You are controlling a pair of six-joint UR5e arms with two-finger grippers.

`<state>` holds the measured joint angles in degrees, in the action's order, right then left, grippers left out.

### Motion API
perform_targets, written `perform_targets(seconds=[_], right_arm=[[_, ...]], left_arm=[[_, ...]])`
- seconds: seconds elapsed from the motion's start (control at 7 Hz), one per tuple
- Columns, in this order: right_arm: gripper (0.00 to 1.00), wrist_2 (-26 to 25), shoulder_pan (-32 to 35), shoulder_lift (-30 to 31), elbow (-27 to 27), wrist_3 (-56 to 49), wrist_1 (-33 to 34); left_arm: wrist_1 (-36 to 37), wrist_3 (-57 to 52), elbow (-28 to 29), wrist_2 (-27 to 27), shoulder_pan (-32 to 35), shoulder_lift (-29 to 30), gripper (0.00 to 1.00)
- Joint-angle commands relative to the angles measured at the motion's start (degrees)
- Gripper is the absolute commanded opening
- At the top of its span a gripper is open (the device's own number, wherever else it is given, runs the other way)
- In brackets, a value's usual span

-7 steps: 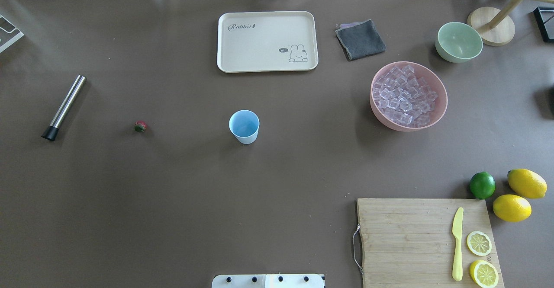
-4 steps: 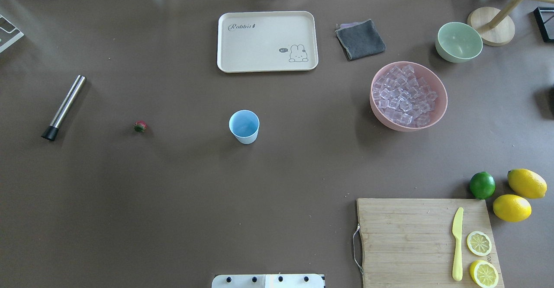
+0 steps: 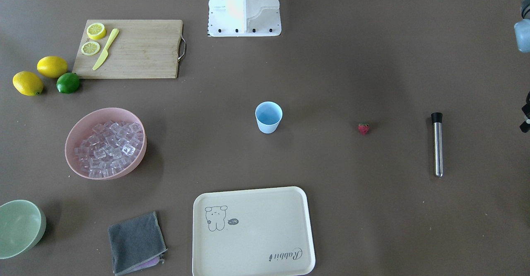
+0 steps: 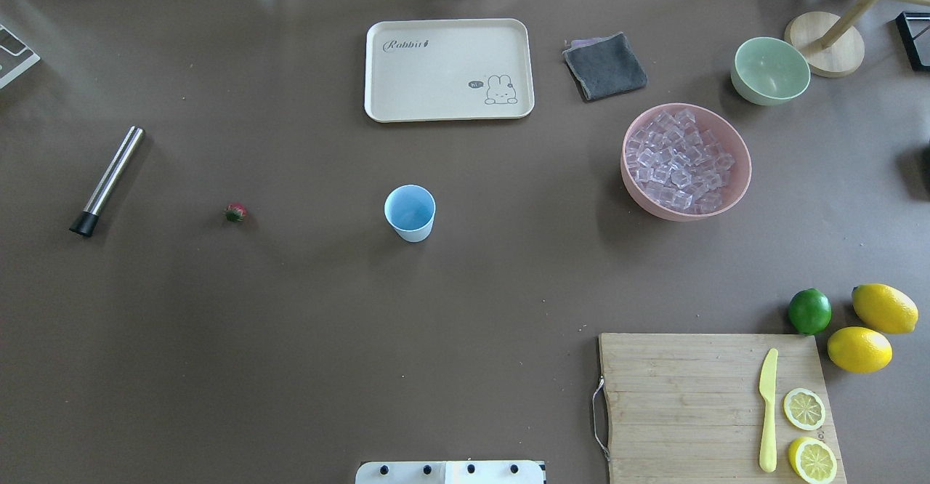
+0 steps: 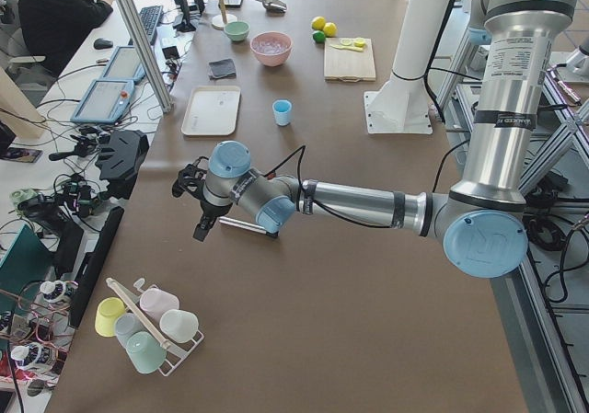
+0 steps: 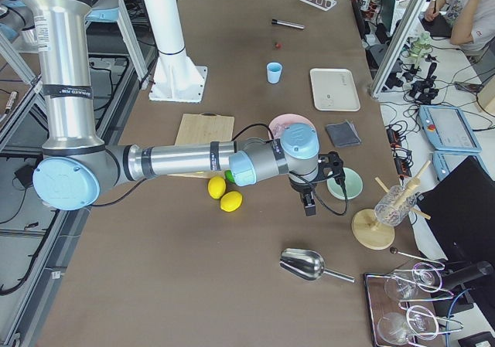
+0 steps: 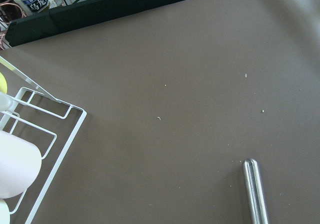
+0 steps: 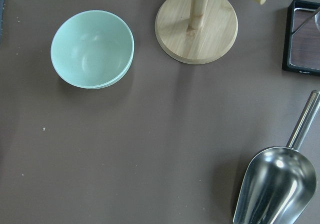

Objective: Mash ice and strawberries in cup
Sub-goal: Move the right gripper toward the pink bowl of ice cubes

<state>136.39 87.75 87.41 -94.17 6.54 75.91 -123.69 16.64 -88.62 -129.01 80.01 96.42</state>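
Note:
The light-blue cup (image 4: 410,211) stands upright and looks empty at mid-table, also seen from the front (image 3: 268,117). A small red strawberry (image 4: 235,212) lies on the table to its left. The ice (image 4: 679,160) fills a pink bowl (image 4: 742,182) on the right. My left gripper (image 5: 200,232) hangs over the table's left part, over a steel muddler (image 4: 107,180). My right gripper (image 6: 308,205) hovers beyond the pink bowl, near the pale green bowl (image 6: 346,183). Both show only in the side views, and both are open.
A cream tray (image 4: 448,70) and a grey cloth (image 4: 605,66) lie at the far side. A cutting board (image 4: 716,404) carries a yellow knife and lemon slices, with lemons and a lime (image 4: 809,311) beside it. A metal scoop (image 8: 277,186), wooden stand (image 8: 196,25) and cup rack (image 7: 30,134) flank the ends.

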Motion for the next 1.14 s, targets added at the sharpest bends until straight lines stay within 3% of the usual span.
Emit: perform_targets(seconds=[0.0, 0.57, 1.0], right_arm=[[0.99, -0.3, 0.0, 0.1, -0.1, 0.4, -0.1], [0.99, -1.0, -0.9, -1.9, -0.7, 2.4, 0.0], [0.99, -5.8, -12.7, -10.1, -1.8, 20.8, 0.0]], left_arm=[[0.2, 0.6, 0.0, -0.1, 0.0, -0.1, 0.98], [0.4, 0.6, 0.0, -0.3, 0.0, 0.0, 0.98], [0.1, 0.6, -0.1, -0.2, 0.0, 0.3, 0.98]])
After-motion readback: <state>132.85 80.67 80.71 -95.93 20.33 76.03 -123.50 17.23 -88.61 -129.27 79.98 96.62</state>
